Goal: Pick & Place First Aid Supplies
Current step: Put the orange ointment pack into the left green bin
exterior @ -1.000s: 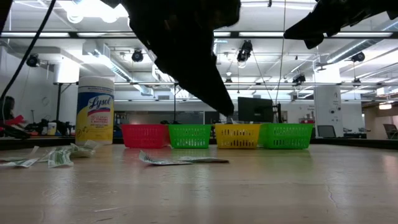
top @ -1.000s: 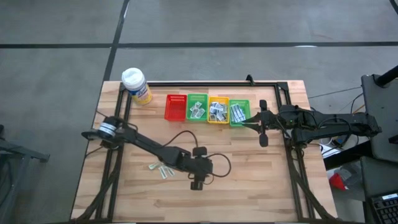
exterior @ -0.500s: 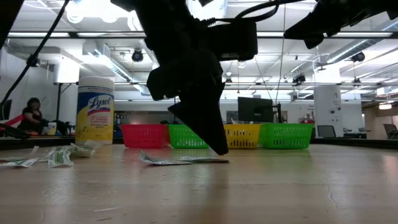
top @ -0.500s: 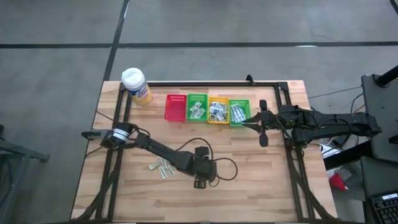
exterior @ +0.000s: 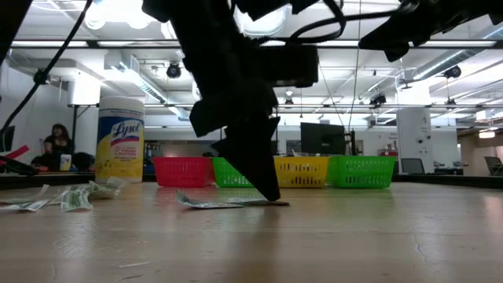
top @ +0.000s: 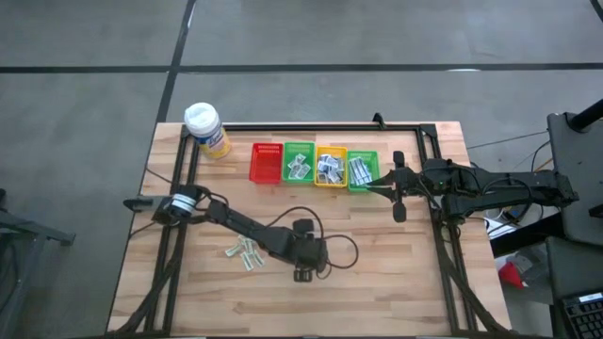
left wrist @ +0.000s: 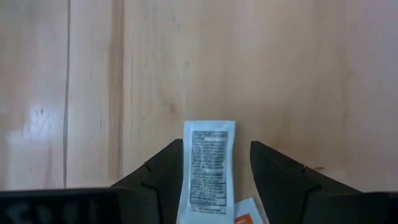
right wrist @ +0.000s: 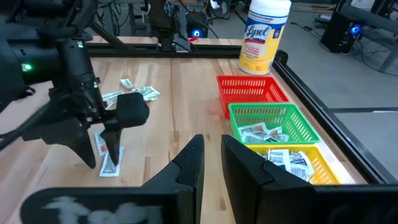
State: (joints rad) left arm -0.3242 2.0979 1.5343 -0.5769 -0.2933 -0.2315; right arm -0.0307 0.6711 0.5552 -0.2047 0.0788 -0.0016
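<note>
Left end effector (left wrist: pixel 211 171) lowered to the table (top: pixel 396 273) near its middle, fingers spread and straddling a white packet (left wrist: pixel 208 171) lying flat on the wood, not yet clamped. More packets (top: pixel 244 252) scattered close by. Right end effector (right wrist: pixel 210 163) hovering beside the green basket (top: pixel 363 170), fingers nearly together, nothing between them.

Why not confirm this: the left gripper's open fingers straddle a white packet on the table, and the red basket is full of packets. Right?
Not quite. The red basket is empty in the right wrist view. The left gripper does straddle the white packet with open fingers.
</note>
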